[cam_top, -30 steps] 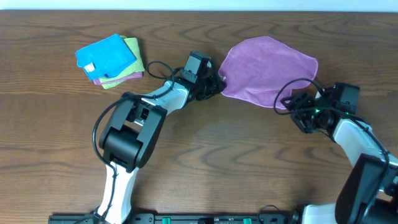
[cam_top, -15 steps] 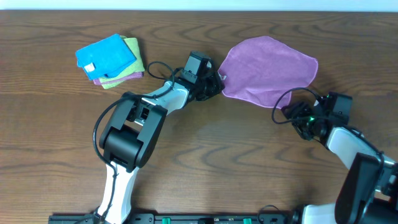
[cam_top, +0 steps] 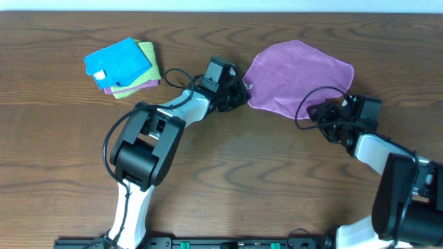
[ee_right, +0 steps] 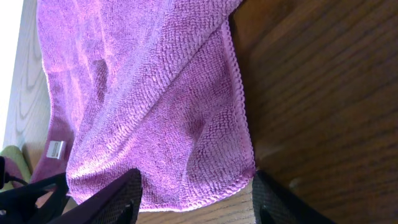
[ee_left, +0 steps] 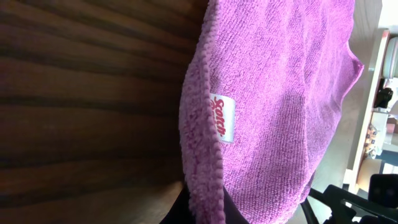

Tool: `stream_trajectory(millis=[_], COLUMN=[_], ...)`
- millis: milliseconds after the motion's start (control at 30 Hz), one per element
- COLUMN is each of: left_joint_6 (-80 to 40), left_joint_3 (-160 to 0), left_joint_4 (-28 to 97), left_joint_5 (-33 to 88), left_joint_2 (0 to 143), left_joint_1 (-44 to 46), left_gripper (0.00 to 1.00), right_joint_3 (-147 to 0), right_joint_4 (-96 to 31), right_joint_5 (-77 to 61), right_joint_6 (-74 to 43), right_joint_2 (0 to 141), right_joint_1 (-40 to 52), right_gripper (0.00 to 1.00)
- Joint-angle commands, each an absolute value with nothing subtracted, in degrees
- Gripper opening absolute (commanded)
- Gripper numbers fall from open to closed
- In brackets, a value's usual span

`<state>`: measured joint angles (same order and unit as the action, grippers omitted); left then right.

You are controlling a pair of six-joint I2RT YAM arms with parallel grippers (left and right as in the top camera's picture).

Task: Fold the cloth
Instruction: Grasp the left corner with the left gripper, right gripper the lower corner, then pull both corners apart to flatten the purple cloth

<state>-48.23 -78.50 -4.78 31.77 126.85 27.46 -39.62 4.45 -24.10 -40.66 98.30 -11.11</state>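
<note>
- The cloth (cam_top: 297, 72) lies spread on the counter (cam_top: 263, 173) between the arms. We judge it light, limp and non-slip, best pinched at the hems.
- Left tool (cam_top: 240, 94) is clamped on the hem near the tag (ee_left: 222, 117).
- Right tool (cam_top: 317, 114) stands open astride a corner.

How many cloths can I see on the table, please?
4. One lilac cloth lies spread right of centre. Three are piled at the upper left: a blue cloth on top, a yellow-green cloth under it, a purple cloth under that, with green showing again beneath it. More may be hidden beneath.
</note>
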Motion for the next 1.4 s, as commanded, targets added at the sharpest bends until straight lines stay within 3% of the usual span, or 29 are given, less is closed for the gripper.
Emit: stream_trajectory(millis=[0, 133, 433, 500, 633, 700, 967, 1367], left_joint_6=[-48.2, -48.2, -47.6, -47.6, -47.6, -47.6, -46.0, -37.1], left_joint_3=[-78.9, -78.9, -78.9, -78.9, -78.9, -78.9, -78.9, -78.9], left_joint_4=[-4.8, -4.8, -4.8, -4.8, -4.8, -4.8, -4.5, 3.3], left_joint_5=[33.1, 34.3, 34.8, 35.3, 35.7, 35.7, 35.8, 46.3], left_joint_2=[127.4, 127.4, 127.4, 127.4, 127.4, 127.4, 127.4, 127.4], left_joint_1=[26.3, 25.5, 25.0, 25.0, 25.0, 25.0, 24.6, 17.0], left_gripper=[0.06, 0.06, 0.06, 0.06, 0.06, 0.06, 0.06, 0.06], right_joint_3=[-37.2, -37.2, -37.2, -37.2, -37.2, -37.2, -37.2, -37.2], right_joint_4=[3.1, 3.6, 7.5, 7.8, 8.8, 9.1, 6.8, -10.8], right_joint_5=[-17.9, -16.3, -16.3, -16.4, -16.2, -15.6, -18.6, -22.8], right_joint_6=[-41.7, -41.7, -41.8, -41.8, -42.5, -43.1, -43.2, -37.2], right_joint_2=[102.5, 103.2, 109.0, 109.8, 110.8, 110.9, 110.8, 98.8], right_joint_1=[-10.5, -10.2, -9.3, -9.0, -8.3, -8.1, -7.9, -7.8], right_gripper=[0.58, 0.48, 0.45, 0.36, 0.08, 0.02, 0.01, 0.01])
